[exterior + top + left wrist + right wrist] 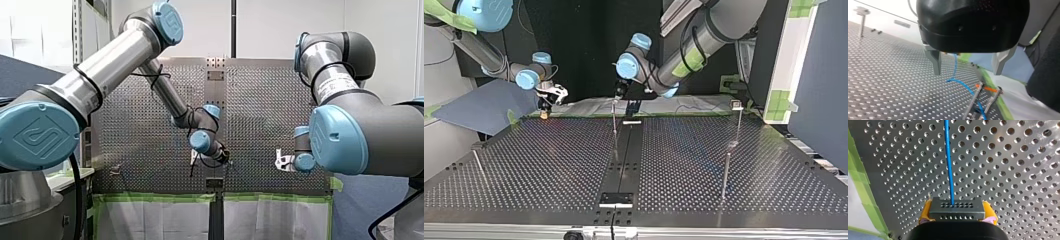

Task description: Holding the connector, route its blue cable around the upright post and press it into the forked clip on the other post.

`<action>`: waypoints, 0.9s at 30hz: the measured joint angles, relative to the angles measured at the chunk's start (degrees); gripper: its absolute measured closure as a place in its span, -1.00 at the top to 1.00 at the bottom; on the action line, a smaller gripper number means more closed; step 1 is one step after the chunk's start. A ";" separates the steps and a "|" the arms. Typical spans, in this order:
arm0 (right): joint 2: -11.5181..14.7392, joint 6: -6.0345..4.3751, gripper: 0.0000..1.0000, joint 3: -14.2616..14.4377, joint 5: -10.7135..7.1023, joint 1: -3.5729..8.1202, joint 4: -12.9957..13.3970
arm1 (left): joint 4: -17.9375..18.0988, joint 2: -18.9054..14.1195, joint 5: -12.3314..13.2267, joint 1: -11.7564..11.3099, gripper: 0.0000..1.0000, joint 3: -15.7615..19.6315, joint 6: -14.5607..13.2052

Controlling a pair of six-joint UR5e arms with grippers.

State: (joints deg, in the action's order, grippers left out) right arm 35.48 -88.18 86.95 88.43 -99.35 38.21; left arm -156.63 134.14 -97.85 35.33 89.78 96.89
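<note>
Front view: a perforated table (140, 150) with green tape (150, 197) on its near edge and white walls beyond. Top view: a clip post (736, 120) stands at the right. Left wrist view: the left gripper (967, 73) has its jaws apart, and the blue cable (965, 86) lies beyond them. Right wrist view: the right gripper (957, 213) clamps the connector (957, 207), and the cable runs ahead over the table.

Connector (957, 209) in right claw (957, 212), cable (949, 162) ahead over table (1010, 170).

blue cable (965, 86) under left gripper (967, 73), posts (973, 100) ahead
</note>
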 joint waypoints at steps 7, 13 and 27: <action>-0.01 -0.05 -1.00 0.02 0.00 -0.01 0.05 | 1.46 -3.13 -1.56 1.28 1.00 3.13 1.60; 0.00 -0.15 -1.00 0.01 0.00 -0.01 0.26 | 2.67 -5.80 -3.74 2.13 1.00 5.82 2.64; -0.03 -0.68 -1.00 0.01 -0.38 -0.44 0.38 | 4.35 -12.94 -6.48 1.67 1.00 12.94 9.06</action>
State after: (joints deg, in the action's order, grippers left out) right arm 35.45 -88.86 86.96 88.05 -99.79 38.59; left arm -152.28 121.20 -104.34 37.00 102.72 105.95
